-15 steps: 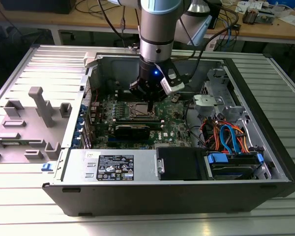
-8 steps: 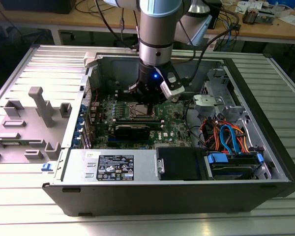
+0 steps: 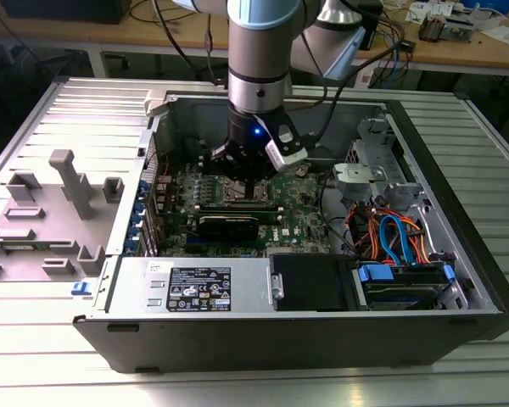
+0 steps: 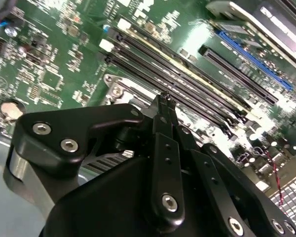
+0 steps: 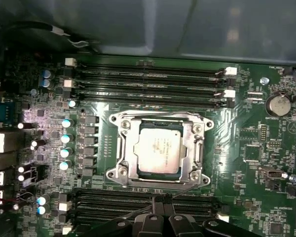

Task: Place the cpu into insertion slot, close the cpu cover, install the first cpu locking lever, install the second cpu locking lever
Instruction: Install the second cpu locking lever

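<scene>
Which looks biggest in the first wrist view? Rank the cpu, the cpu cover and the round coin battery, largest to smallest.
1. cpu cover, the frame closed around the chip.
2. cpu, seated in the cover's window.
3. coin battery, clearly smallest.
All lie flat on the same board, so the order is safe.

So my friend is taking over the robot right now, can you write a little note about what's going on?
Gripper: fingers together, holding nothing, low over the motherboard beside the socket.
The cpu lies flat in the insertion slot.
The cpu cover looks folded down around the chip.
Done: chip placed, cover apparently closed.
Locking levers: a thin rod runs along the socket's near edge; whether either lever is latched I cannot tell.
</scene>
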